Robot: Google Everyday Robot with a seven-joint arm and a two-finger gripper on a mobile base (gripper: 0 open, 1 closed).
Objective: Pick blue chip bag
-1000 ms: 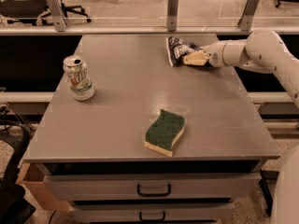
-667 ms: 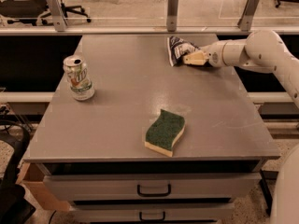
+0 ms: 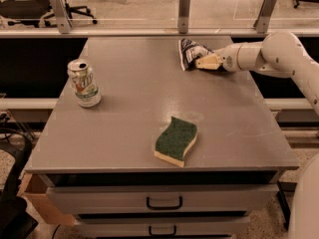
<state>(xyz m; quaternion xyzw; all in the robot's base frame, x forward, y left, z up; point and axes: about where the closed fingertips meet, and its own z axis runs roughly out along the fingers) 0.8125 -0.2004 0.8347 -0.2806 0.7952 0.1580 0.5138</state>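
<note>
One gripper (image 3: 202, 62) tight on blue chip bag (image 3: 189, 52), far tabletop (image 3: 139, 78).

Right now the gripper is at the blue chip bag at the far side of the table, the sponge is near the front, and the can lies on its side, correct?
No. The camera view shows the can standing upright, not on its side. The gripper is at the blue chip bag at the far side of the table, and the sponge is near the front.

Gripper (image 3: 205, 62): far right of table (image 3: 129, 59), touching the blue chip bag (image 3: 189, 53).
Blue chip bag: crumpled, near back edge.
Sponge (image 3: 175, 140): green side up, front centre.
Can (image 3: 84, 82): upright, left.
</note>
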